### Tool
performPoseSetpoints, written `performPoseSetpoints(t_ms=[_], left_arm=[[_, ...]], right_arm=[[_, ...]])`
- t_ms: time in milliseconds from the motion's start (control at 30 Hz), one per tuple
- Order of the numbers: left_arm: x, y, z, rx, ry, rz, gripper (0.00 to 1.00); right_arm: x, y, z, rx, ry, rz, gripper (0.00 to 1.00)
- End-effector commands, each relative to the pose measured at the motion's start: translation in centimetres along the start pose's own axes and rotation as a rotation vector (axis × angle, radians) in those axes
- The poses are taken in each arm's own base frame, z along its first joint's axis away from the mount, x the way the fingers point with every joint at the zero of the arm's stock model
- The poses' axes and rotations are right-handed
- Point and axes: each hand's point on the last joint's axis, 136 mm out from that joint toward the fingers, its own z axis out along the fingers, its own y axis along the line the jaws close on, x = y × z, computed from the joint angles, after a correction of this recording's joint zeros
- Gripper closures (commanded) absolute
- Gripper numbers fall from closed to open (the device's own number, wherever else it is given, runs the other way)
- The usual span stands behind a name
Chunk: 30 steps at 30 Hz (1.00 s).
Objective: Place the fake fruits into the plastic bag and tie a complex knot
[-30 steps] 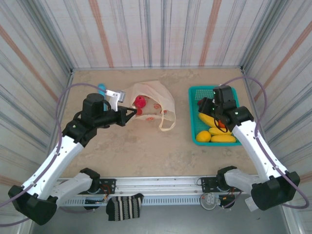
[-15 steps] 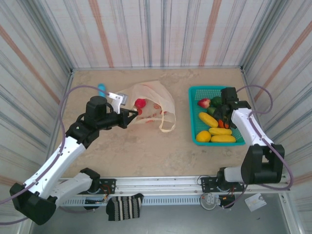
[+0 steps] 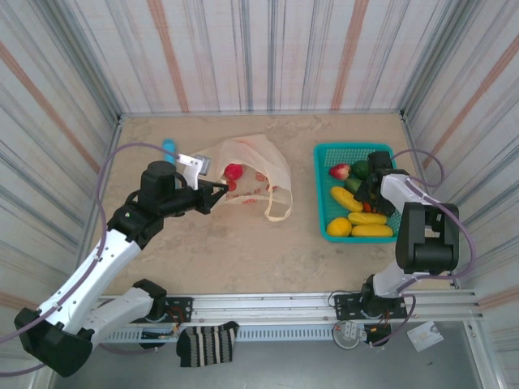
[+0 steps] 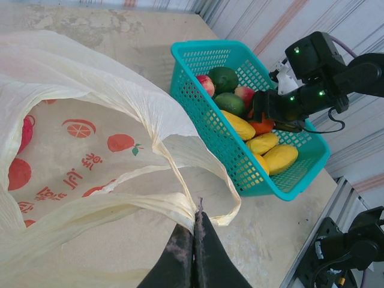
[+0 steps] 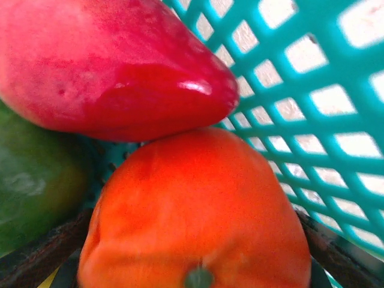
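The cream plastic bag (image 3: 258,164) (image 4: 90,102) lies left of centre with its mouth held up, a red fruit (image 3: 233,172) (image 4: 25,133) inside it. My left gripper (image 3: 222,189) (image 4: 195,217) is shut on the bag's bunched rim by a handle loop. Down in the teal basket (image 3: 323,217) (image 4: 195,84), my right gripper (image 3: 370,197) (image 5: 198,240) stands open. Its fingers (image 5: 42,246) flank an orange fruit (image 5: 198,204) (image 4: 264,126). A red fruit (image 5: 114,66) and a green fruit (image 5: 30,180) press against that one.
The basket also holds several yellow fruits (image 3: 369,219) and a red-green one (image 3: 340,171). A small blue object (image 3: 169,147) lies behind the left arm. Striped walls close in three sides. A striped sock (image 3: 209,342) hangs on the front rail.
The right arm has folded back and its gripper has dropped lower into the basket, opening around the orange fruit. The left gripper has kept its hold on the bag and barely shifted.
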Motion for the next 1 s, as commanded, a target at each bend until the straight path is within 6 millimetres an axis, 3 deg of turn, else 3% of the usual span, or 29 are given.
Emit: performPoseSetpoints(t_ms=[0,333,633,733,800,967], left_arm=[[-0.1,0.2,-0.3,-0.007,-0.019,0.028,1.0],[-0.1,0.7,-0.1,-0.012,-0.015,0.015,1.0],[-0.1,1.1,0.0,-0.02,-0.017,0.003,1.0],[-0.1,1.2,0.0,-0.024,-0.016,0.0,1.0],[0.0,1.2,0.0,-0.026,-0.015,0.0,1.0],[0.0,1.4,0.1,-0.031,-0.014,-0.001,1.0]], right_arm=[[0.5,1.3,1.3,-0.06,0.031,0.001,0.19],[-0.1,1.1,-0.2,-0.066,-0.02,-0.013,0.27],[-2.3,2.3,-8.3,-0.122,-0.244,-0.022,0.29],[-2.0,4.4,-11.4,-0.225,-0.292,-0.053,0.29],[-1.6,6.8,-14.2,-0.341,-0.337,-0.115,0.3],[1.5,13.1,-20.5,-0.699,-0.392,-0.337,0.29]])
